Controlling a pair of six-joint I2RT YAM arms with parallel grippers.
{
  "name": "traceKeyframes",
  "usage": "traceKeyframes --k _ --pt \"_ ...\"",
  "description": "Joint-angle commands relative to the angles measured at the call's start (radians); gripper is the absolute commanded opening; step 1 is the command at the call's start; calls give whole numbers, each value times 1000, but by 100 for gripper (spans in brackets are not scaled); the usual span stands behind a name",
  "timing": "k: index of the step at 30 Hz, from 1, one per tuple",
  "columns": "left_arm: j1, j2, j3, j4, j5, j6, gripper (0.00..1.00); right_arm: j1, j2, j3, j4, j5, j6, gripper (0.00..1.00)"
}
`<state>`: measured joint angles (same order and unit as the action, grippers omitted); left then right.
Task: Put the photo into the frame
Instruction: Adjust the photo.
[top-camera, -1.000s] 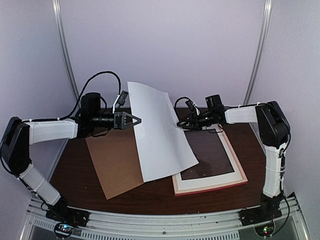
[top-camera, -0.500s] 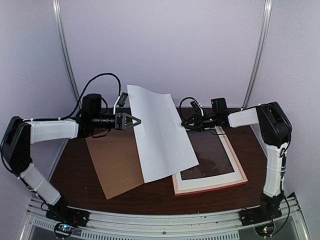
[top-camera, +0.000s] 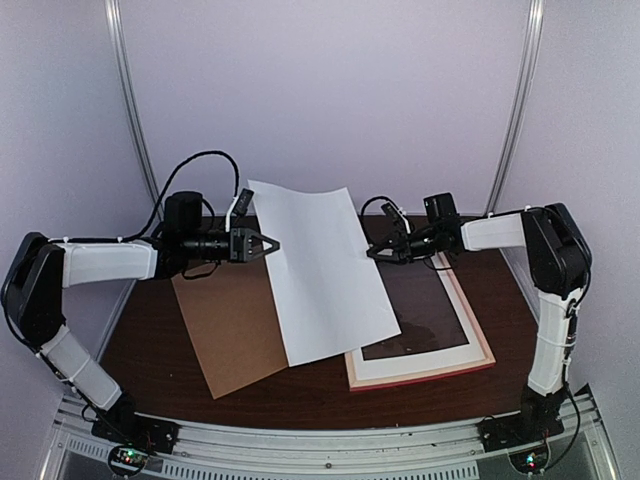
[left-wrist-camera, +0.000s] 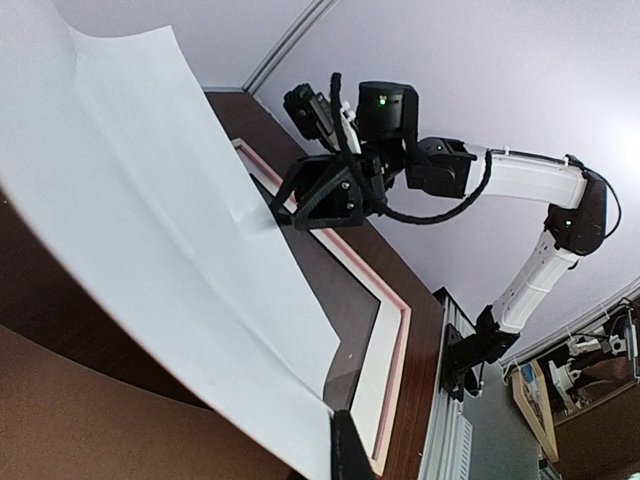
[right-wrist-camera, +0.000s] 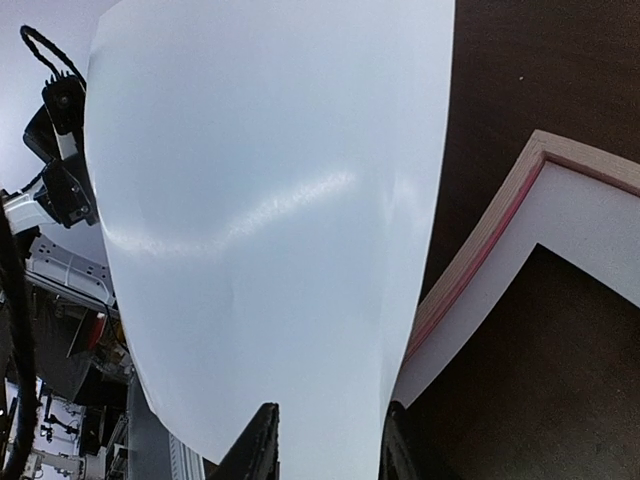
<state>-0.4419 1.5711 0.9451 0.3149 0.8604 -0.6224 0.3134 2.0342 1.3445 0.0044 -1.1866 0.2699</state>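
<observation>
A: left pincer (top-camera: 268, 243) is clamping the photo (top-camera: 320, 270) by its left edge, aloft over the brown board at the bench (top-camera: 150, 330) left side.
B: right pincer (top-camera: 375, 253) is straddling the right edge, jaws partly apart. It should be closing squarely before lowering.

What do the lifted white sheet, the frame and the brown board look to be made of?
The photo: thin glossy paper, seemingly; its white back bows and shows a streak of sheen. The frame: likely wood, with a pale raw-looking edge and a pink painted stripe. The brown board: flat and matte, cardboard or fibreboard; I cannot tell which.
</observation>
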Motion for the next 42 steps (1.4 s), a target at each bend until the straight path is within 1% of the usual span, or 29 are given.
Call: traceKeyframes --k 1,7,10,14,18,22,26,29,35,37,42 --pt "8 10 -26 197 71 -65 0 -4 -44 36 -162 21 -141 35" --pt "8 52 -41 391 124 -187 0 3 -46 32 -157 4 -139 33" --pt "8 69 -39 394 127 -201 0 4 -47 27 -138 -5 -129 32" --pt "8 70 -28 312 103 -168 0 3 -54 14 -105 -16 -107 30" --pt "8 56 4 137 52 -76 0 1 -63 13 -92 -21 -96 25" --pt "8 56 30 24 4 -28 0 -7 -69 10 -67 -17 -69 16" --pt "8 57 36 -6 -17 -15 0 -14 -77 14 -83 2 -69 8" --pt "8 57 38 -12 -18 -7 0 -17 -83 19 -113 17 -84 6" --pt "6 54 38 1 10 12 0 -19 -85 24 -148 44 -96 5" --pt "3 51 38 5 25 25 0 -19 -80 38 -190 73 -108 4" --pt "-6 55 54 -58 8 60 1 -18 -77 44 -235 128 -101 6"
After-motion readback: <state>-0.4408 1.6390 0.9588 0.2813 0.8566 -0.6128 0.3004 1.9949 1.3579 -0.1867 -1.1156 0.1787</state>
